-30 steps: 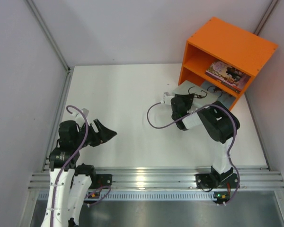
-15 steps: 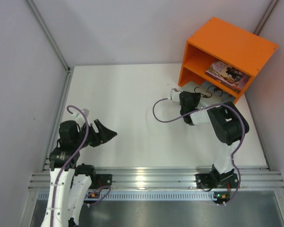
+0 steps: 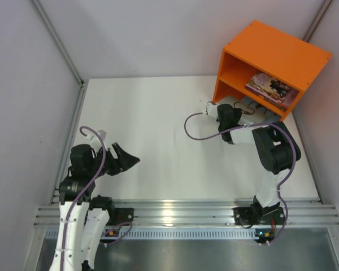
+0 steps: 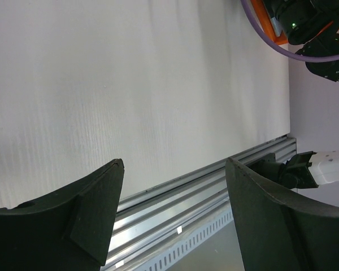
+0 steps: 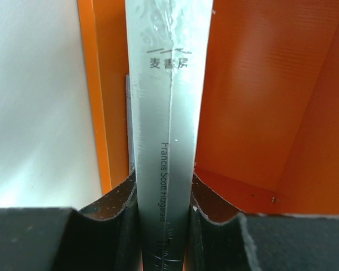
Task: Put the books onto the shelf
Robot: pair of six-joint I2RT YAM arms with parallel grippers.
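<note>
The orange shelf (image 3: pixel 274 52) stands at the back right, its open front facing the arms. A pink illustrated book (image 3: pixel 271 87) lies flat in its upper compartment. My right gripper (image 3: pixel 241 110) is at the mouth of the lower compartment, shut on a pale grey-green book (image 5: pixel 164 84) whose spine points at the wrist camera. The book reaches into the shelf (image 5: pixel 254 101) close to the left wall, and black swirl marks (image 3: pixel 255 107) show there from above. My left gripper (image 3: pixel 127 153) hovers open and empty over the front left of the table (image 4: pixel 158 84).
White walls close in the table on three sides, and a metal rail (image 3: pixel 181 212) runs along its near edge. The right arm's purple cable (image 3: pixel 193 125) loops over the table beside the shelf.
My right gripper has moved back and right with the pale book, carrying it from in front of the shelf into the lower compartment. The left arm has stayed still.
</note>
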